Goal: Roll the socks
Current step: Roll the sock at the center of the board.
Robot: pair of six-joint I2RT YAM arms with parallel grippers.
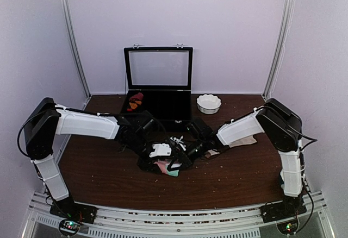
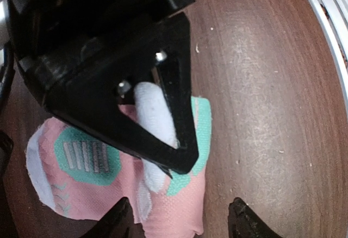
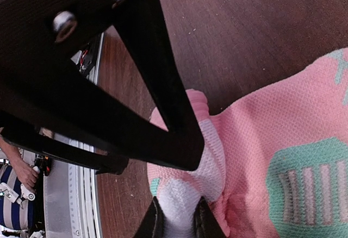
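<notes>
Rolling appears to be just starting. The right end effector [image 3: 175,223] is clamped on a white fold of the pink sock [image 3: 283,124] at mid-surface [image 2: 261,86]. The left end effector [image 2: 181,220] stands open astride it and likely needs to pin the fold next. The cream sock [image 1: 246,140] lies beneath the right arm. The two end effectors crowd each other. The box [image 1: 157,105] and bowl [image 1: 209,103] sit well behind.

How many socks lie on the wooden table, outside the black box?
2: the long pink fabric sock at the centre, the plain cream sock beside the right arm. Others may be hidden.
</notes>
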